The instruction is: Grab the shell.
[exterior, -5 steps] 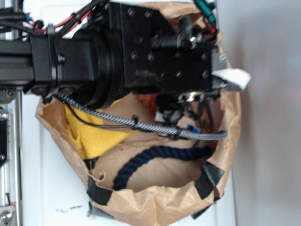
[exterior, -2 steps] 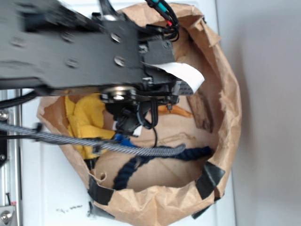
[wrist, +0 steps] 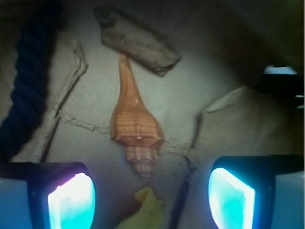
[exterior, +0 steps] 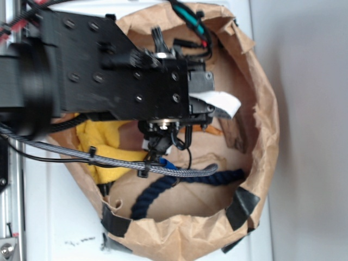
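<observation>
In the wrist view the orange-brown shell [wrist: 135, 125] lies flat on the brown paper floor. Its ridged whorl end points toward me and its long tail points away, touching a piece of wood. My gripper [wrist: 151, 200] is open above it, and the shell's whorl end sits just ahead of the gap. The glowing pads [wrist: 71, 200] stand far apart on either side, with nothing between them. In the exterior view my arm [exterior: 119, 70] covers most of the bag, and only an orange sliver of the shell [exterior: 214, 130] shows beside it.
A dark bark-like wood piece [wrist: 138, 43] lies beyond the shell's tail. A navy rope [wrist: 28, 81] curves along the left, and a yellow cloth tip [wrist: 145, 207] pokes in below the shell. Crumpled paper bag walls [exterior: 261, 125] ring everything, and the yellow cloth [exterior: 106, 147] fills one side.
The arm has swung across the bag and settled lower over its middle. The shell, mostly hidden in the exterior view a moment ago, is still mostly covered by the wrist.
</observation>
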You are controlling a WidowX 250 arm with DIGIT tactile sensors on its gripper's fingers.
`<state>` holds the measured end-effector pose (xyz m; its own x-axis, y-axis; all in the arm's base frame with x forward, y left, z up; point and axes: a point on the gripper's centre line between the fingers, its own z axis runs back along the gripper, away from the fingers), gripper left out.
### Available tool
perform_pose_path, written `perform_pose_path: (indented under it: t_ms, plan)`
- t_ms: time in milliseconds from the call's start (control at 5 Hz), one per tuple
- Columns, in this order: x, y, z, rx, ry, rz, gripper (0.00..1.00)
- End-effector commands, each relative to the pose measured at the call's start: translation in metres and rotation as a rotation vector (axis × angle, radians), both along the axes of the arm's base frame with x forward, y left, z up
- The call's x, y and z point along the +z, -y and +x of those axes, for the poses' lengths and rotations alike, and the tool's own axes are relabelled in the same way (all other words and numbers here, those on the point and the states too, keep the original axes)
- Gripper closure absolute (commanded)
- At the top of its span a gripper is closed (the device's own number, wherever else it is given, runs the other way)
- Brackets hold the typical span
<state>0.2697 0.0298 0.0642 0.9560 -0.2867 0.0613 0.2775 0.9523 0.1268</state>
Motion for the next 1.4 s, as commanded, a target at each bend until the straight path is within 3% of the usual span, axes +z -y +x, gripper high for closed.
perform_pose_path:
  t_ms: [0,800,1000,1200]
  plan:
    - [-0.005,0.004,0.000,-0.061,0.058,-0.054,0.00]
    - [-0.035,0.006,0.040,0.016,0.045,0.010,0.00]
    - [-0.031,0.005,0.038,0.034,0.063,0.007,1.00]
    - [-0.021,0.006,0.033,0.024,0.098,0.007,1.00]
